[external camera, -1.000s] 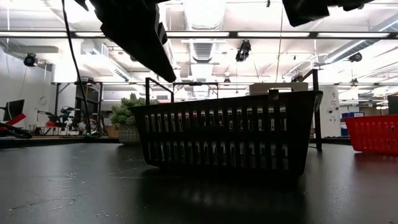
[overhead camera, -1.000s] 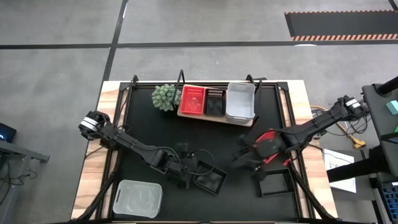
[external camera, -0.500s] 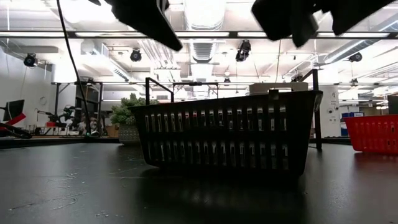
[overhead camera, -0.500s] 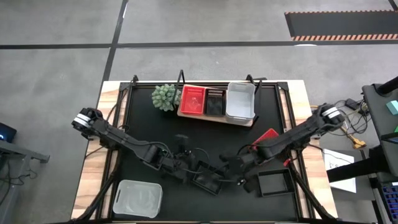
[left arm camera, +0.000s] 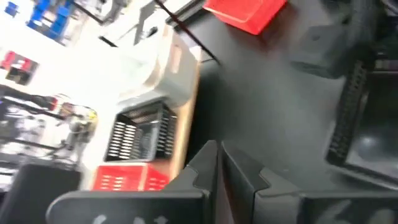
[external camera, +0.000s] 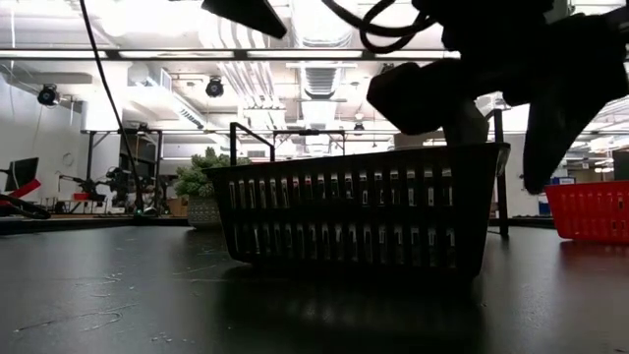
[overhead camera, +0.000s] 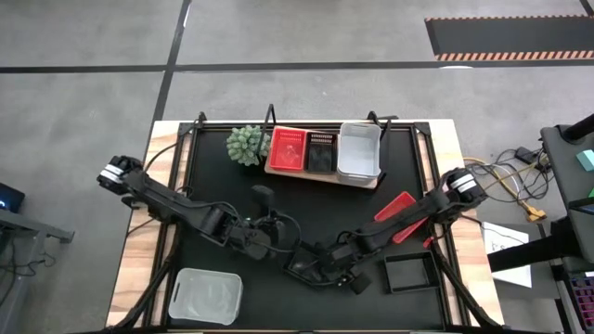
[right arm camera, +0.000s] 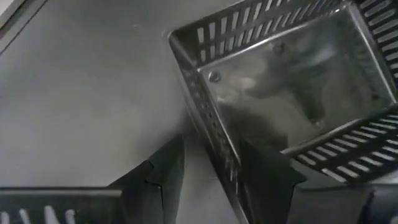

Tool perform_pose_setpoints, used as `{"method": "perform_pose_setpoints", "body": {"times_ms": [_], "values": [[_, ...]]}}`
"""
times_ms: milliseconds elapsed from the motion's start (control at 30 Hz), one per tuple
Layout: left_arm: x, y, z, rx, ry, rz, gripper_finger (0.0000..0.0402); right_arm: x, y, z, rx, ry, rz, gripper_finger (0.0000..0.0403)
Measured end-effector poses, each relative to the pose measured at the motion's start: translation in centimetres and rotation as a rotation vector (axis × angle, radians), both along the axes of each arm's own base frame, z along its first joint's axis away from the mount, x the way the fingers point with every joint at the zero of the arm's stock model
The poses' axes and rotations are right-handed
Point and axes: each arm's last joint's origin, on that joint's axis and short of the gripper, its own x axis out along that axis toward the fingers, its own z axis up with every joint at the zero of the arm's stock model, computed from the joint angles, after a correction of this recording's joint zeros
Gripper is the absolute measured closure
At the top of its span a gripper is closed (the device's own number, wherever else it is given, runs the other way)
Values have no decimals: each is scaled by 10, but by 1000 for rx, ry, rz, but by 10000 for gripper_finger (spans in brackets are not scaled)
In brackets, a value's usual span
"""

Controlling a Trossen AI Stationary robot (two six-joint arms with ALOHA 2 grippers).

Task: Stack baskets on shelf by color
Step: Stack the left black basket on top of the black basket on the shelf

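Right gripper (right arm camera: 208, 171) straddled black basket (right arm camera: 286, 93) wall, fingers spread either side, not yet pinching; only right wrist view showed this. Overhead hid contact. Left gripper (left arm camera: 219, 168) pressed together, empty, just beside basket; shelf (overhead camera: 320, 173) lay well beyond both.

Two dark jointed arms are seen, each capped by a pale silver collar at the base. Black cables are looped behind the left hand (overhead camera: 263, 234); flat angular black fingers (right arm camera: 158, 177) are noted.
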Motion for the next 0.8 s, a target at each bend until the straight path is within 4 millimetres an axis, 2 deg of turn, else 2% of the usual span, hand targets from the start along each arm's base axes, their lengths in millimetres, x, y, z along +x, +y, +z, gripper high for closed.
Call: {"method": "perform_pose_setpoints", "body": {"times_ms": [133, 300, 367, 467, 600, 800], "values": [[-8, 5, 12, 51, -32, 19, 396, 3, 0, -3, 2, -3, -4, 287], [-27, 14, 18, 65, -56, 18, 396, 7, 1, -5, 6, -33, 11, 377], [-36, 18, 17, 48, -86, 22, 396, 7, 1, 2, -1, -48, 10, 386], [-49, 24, 12, 10, -171, 24, 396, 9, -1, 23, -45, -92, -27, 392], [-63, 31, -3, -22, -276, 18, 396, 13, -7, 63, -120, -120, -84, 393], [-82, 39, -24, 6, -364, -13, 396, 16, -31, 127, -197, -178, -208, 394]]}}
